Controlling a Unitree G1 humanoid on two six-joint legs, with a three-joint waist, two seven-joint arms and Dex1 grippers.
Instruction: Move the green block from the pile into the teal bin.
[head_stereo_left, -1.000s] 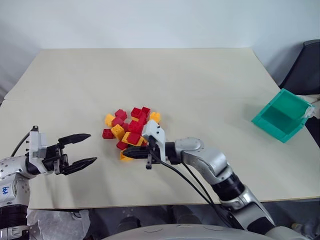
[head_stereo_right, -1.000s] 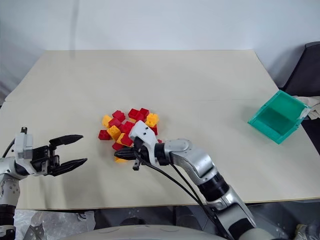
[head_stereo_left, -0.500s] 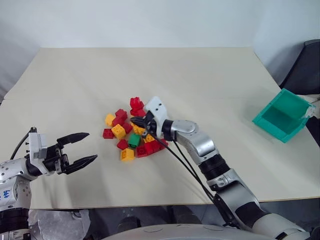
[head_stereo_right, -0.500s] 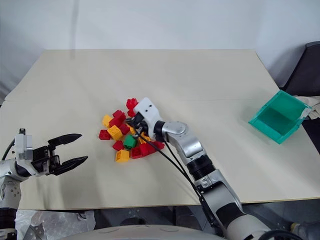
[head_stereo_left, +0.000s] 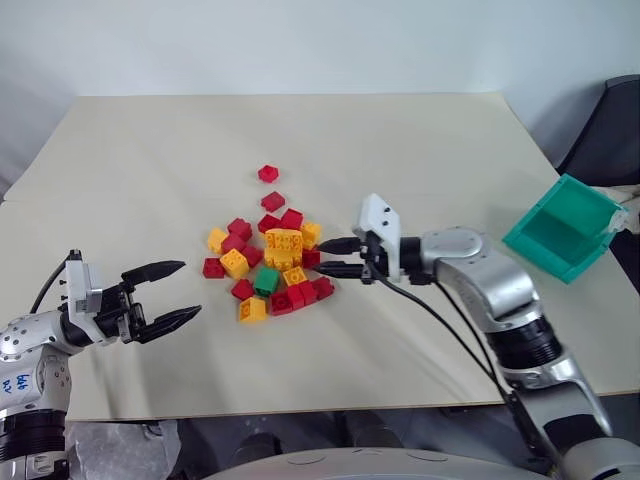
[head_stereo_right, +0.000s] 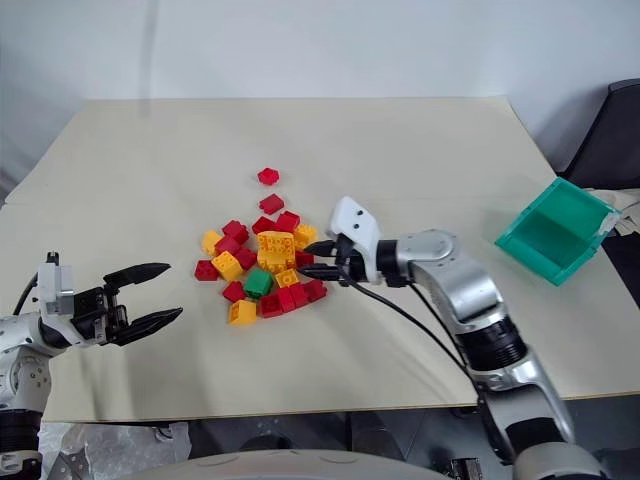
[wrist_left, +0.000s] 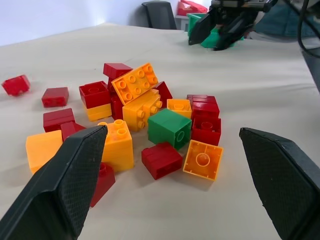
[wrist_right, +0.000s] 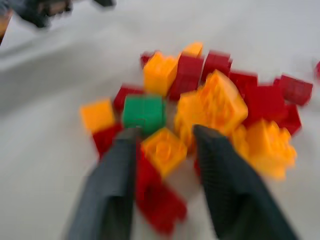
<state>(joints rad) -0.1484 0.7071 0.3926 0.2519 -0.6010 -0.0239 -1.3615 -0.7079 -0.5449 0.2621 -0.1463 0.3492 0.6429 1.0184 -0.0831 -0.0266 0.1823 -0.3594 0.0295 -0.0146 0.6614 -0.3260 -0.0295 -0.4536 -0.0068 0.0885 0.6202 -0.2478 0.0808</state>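
Note:
The green block lies at the near side of the pile of red and yellow-orange bricks, mid-table; it also shows among them in the left wrist view and the right wrist view. My right gripper hovers just right of the pile, pointing left at it, open and empty. My left gripper waits open and empty to the left of the pile, near the table's front edge. The teal bin stands tilted at the table's right edge, far from both grippers.
Two stray red bricks lie beyond the pile toward the far side. The beige table is bare between pile and bin. A dark chair stands past the right edge.
My right gripper swept through the pile, drew back to the right and opened. Bricks scattered, two red ones slid farther away, and the green block came into view. The left gripper stayed put.

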